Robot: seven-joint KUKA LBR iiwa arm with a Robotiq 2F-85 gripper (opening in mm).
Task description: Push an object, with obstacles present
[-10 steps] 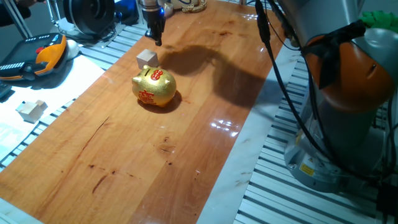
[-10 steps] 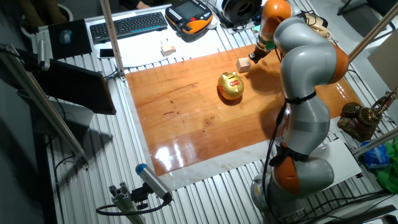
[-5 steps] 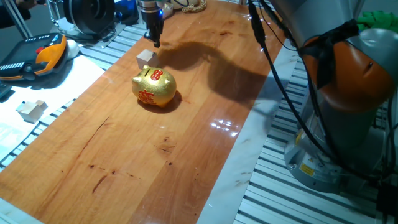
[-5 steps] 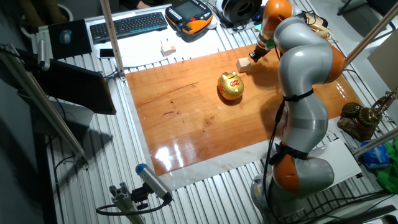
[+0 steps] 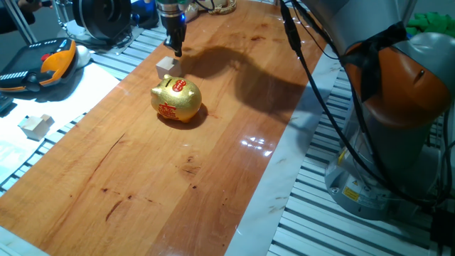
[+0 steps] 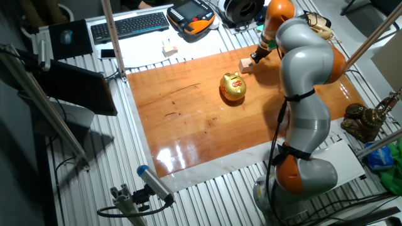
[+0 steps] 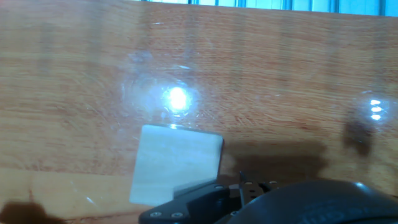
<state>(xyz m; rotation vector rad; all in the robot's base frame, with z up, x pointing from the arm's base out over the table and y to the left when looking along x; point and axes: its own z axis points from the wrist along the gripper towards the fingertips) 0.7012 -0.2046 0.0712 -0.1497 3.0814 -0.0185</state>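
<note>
- Nearest to us in one fixed view, we see a wooden board point(image 5: 178, 163) running from the near left to the far right of the scene, with glare on its right edge.
- Left of the board, off the wood, we note a pale block point(image 5: 35, 126) on a white surface, well apart from everything else.
- Midway up the board stands the golden piggy bank point(image 5: 175, 100), red markings on its back and side, upright.
- Just beyond it, toward the far left edge of the board, sits the small wooden cube point(image 5: 167, 66), close to the piggy bank; we cannot tell whether the two touch.
- At the cube's far right side, we see the gripper point(image 5: 176, 50) pointing down, its tip at or just beside the cube's upper edge; whether its jaws are parted or pressed together we cannot tell.
- From the hand view, the cube point(image 7: 177, 163) lies directly ahead of the dark gripper body, on bare wood.
- Farther left, beyond the board, lies an orange-and-black handheld pendant point(image 5: 43, 60).
</note>
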